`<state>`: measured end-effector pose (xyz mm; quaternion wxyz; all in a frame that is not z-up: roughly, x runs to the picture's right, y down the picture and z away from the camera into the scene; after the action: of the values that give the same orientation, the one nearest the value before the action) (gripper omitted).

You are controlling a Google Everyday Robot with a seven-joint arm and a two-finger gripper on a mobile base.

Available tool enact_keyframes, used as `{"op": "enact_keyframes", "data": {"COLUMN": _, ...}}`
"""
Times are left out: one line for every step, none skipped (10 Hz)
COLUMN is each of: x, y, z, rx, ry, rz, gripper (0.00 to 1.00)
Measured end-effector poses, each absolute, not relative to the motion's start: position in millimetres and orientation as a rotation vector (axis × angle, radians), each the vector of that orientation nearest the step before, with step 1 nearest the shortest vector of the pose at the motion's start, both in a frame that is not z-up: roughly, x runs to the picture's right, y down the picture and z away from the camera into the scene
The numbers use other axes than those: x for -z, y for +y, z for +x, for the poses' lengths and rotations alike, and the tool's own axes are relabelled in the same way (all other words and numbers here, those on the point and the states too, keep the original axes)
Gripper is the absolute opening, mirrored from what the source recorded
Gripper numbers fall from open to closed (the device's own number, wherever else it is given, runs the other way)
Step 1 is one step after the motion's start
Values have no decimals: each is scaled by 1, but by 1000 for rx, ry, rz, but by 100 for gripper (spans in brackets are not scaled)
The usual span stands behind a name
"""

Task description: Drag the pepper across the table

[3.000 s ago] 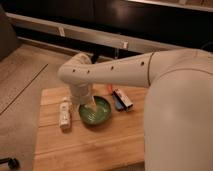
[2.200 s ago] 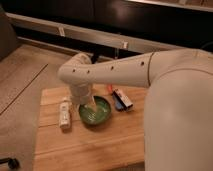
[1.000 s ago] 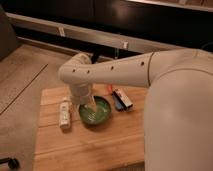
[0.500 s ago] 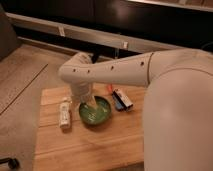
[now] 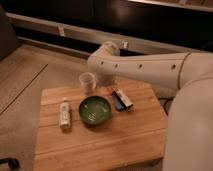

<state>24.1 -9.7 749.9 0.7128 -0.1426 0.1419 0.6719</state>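
Note:
The pepper (image 5: 112,91) is a small orange-red sliver lying on the wooden table (image 5: 100,145), just left of the far end of a dark blue-and-white packet (image 5: 122,99). My white arm reaches in from the right and bends down over the table's far side. My gripper (image 5: 108,83) hangs at the arm's end, just above and behind the pepper, mostly hidden by the arm.
A green bowl (image 5: 95,110) sits mid-table. A white bottle (image 5: 64,113) lies to its left. A clear cup (image 5: 87,81) stands near the far edge, left of the gripper. My own body fills the right side. There is floor to the left.
The arm has lifted and drawn back to the right from above the bowl. The clear cup, hidden before, now shows. The bowl, bottle and packet have not moved.

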Motion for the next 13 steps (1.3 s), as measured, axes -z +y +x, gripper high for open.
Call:
{"op": "enact_keyframes", "data": {"x": -750, "y": -11, "z": 28, "rx": -1493, "ry": 314, "rz": -313, "gripper": 65}}
{"op": "enact_keyframes", "data": {"x": -750, "y": -11, "z": 20, "rx": -1486, "ry": 304, "rz": -319, "gripper": 65}}
{"op": "enact_keyframes", "data": {"x": -750, "y": -11, "z": 22, "rx": -1486, "ry": 308, "rz": -317, "gripper": 65}}
{"op": "enact_keyframes", "data": {"x": -750, "y": -10, "z": 23, "rx": -1486, "ry": 312, "rz": -317, "gripper": 65}}
{"op": "enact_keyframes", "data": {"x": -755, "y": -7, "z": 31, "rx": -1493, "ry": 337, "rz": -311, "gripper": 65}}
{"op": "enact_keyframes", "data": {"x": -761, "y": -5, "z": 43, "rx": -1506, "ry": 370, "rz": -300, "gripper": 65}}
{"op": "enact_keyframes", "data": {"x": -777, "y": -9, "z": 68, "rx": -1509, "ry": 423, "rz": -269, "gripper": 65}}
{"op": "enact_keyframes", "data": {"x": -789, "y": -16, "z": 79, "rx": -1492, "ry": 437, "rz": -253, "gripper": 65}}
{"op": "enact_keyframes", "data": {"x": -801, "y": -24, "z": 84, "rx": -1468, "ry": 436, "rz": -243, "gripper": 65}}
{"op": "enact_keyframes", "data": {"x": -826, "y": -42, "z": 86, "rx": -1425, "ry": 410, "rz": -234, "gripper": 65}}
{"op": "enact_keyframes", "data": {"x": -844, "y": -52, "z": 89, "rx": -1405, "ry": 386, "rz": -235, "gripper": 65}}
{"op": "enact_keyframes", "data": {"x": -864, "y": -61, "z": 94, "rx": -1385, "ry": 353, "rz": -241, "gripper": 65}}
{"op": "enact_keyframes", "data": {"x": -880, "y": -63, "z": 99, "rx": -1384, "ry": 325, "rz": -260, "gripper": 65}}
